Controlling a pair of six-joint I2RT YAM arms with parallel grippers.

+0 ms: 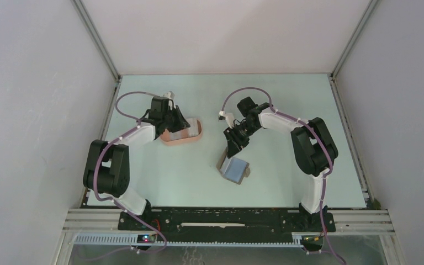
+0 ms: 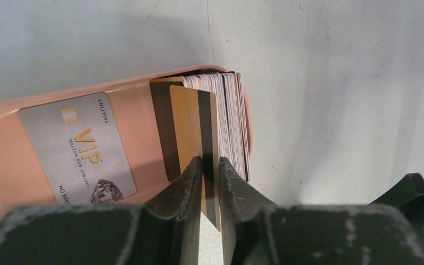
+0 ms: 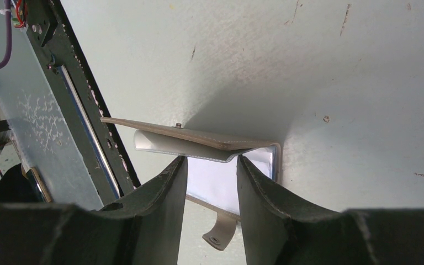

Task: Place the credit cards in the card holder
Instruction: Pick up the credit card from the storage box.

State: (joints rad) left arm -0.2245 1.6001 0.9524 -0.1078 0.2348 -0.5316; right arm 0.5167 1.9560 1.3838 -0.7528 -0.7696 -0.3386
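Observation:
The card holder point(image 1: 197, 136), a salmon-pink oval tray point(image 2: 5, 165), lies left of centre. A silver VIP card point(image 2: 77, 149) lies flat in it, and a stack of credit cards point(image 2: 233, 121) stands on edge at its right end. My left gripper point(image 1: 174, 122) point(image 2: 210, 161) is over the tray. Its jaws are narrow and pinch a yellow-orange card with a black stripe point(image 2: 185, 121), which stands beside the stack. My right gripper point(image 1: 233, 147) point(image 3: 212, 160) is partly closed, its fingertips point(image 3: 179, 165) against the raised flap of the grey wallet point(image 1: 236, 170) point(image 3: 199, 141).
The wallet lies unfolded near the table's middle, its white inside point(image 3: 215, 179) and snap strap point(image 3: 218, 234) showing. A black rail point(image 1: 226, 218) runs along the near edge by the arm bases. White enclosure walls stand on the left, right and far sides.

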